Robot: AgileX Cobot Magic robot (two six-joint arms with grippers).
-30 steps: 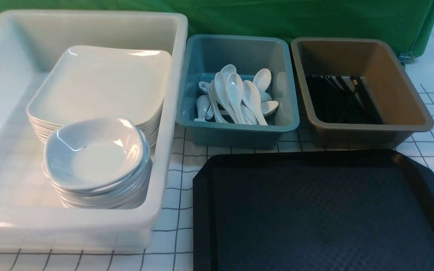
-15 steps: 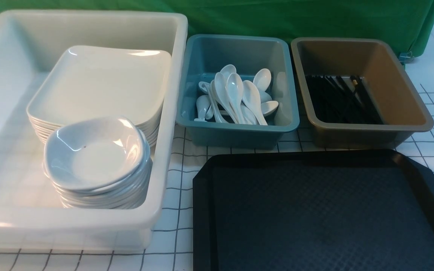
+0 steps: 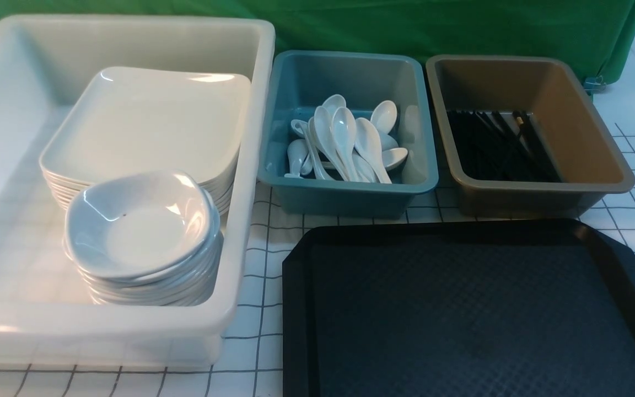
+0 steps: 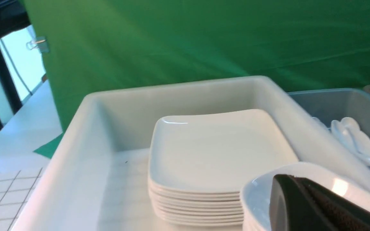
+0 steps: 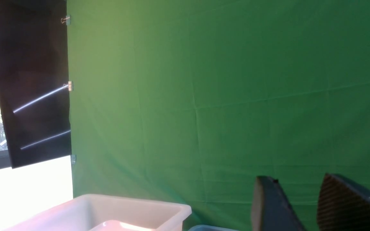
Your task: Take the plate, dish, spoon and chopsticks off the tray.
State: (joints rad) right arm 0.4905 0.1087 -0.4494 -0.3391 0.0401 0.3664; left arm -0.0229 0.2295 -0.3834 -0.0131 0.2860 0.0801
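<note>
The black tray (image 3: 461,230) lies bare at the front right. A stack of large white square plates (image 3: 146,118) and a stack of small dishes (image 3: 138,226) stand in the white tub. Several white spoons (image 3: 345,138) lie in the teal tub. Black chopsticks (image 3: 494,149) lie in the brown tub. Neither gripper shows in the front view. My left gripper (image 4: 287,180) is shut and empty, held up in front of the white tub. My right gripper (image 5: 295,179) is open and empty, raised toward the green backdrop.
The white tub (image 3: 262,110) fills the left side. The teal tub (image 3: 350,190) and the brown tub (image 3: 538,190) stand side by side behind the tray. A green curtain (image 3: 405,27) closes the back. The table has a white checked cloth (image 3: 262,264).
</note>
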